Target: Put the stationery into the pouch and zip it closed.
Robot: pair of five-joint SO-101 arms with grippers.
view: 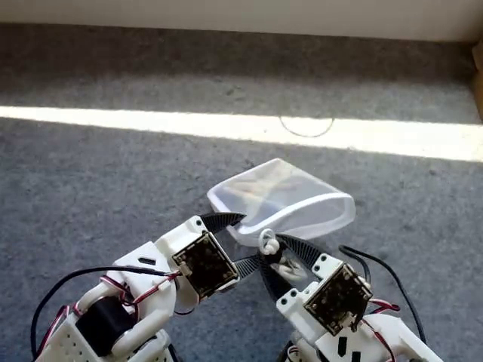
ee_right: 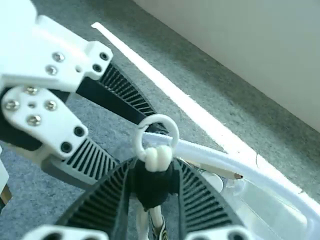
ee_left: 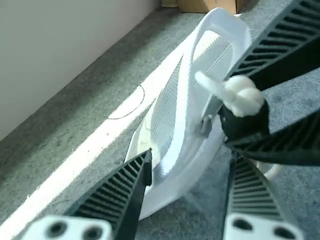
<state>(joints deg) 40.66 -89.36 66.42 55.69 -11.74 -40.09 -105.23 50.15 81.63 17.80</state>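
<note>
At pouch (view: 290,197), right hand (ee_right: 151,182) (closed) grips pull (ee_right: 156,137)

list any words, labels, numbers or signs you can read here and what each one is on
No text can be read in any view.
On the translucent white mesh pouch: no print visible.
On the dark square circuit boards at the arms' wrists: tiny marks, too small to read.
On the white ring zip pull held in the right gripper: blank.
</note>
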